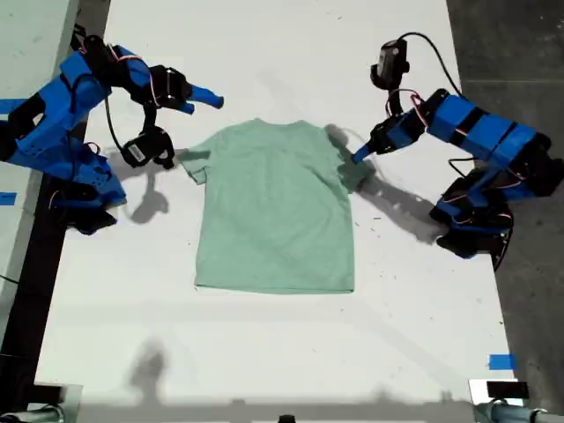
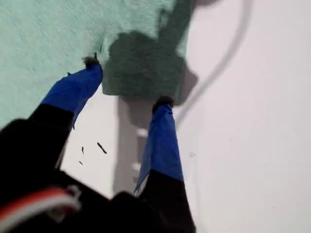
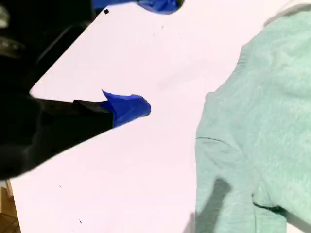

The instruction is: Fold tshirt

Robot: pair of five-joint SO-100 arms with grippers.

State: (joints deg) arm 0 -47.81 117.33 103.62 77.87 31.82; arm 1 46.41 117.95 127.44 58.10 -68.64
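The pale mint-green tshirt (image 1: 273,207) lies flat on the white table, neck toward the far side, both sleeves spread. My first gripper (image 1: 359,157) is down at the sleeve on the exterior view's right. It is open, with its blue fingertips (image 2: 92,65) straddling the sleeve's edge (image 2: 141,68) of the tshirt (image 2: 48,34). My second gripper (image 1: 201,97) hangs raised above the bare table near the shoulder on the exterior view's left. It is open (image 3: 150,56) and holds nothing, with the tshirt (image 3: 262,121) off to its side.
The white table (image 1: 264,352) ends at a dark floor on the exterior view's right. Blue tape marks (image 1: 502,361) sit near the table's edges. Both arm bases (image 1: 84,198) stand on the table beside the tshirt, and a cable (image 1: 441,44) loops above the first arm.
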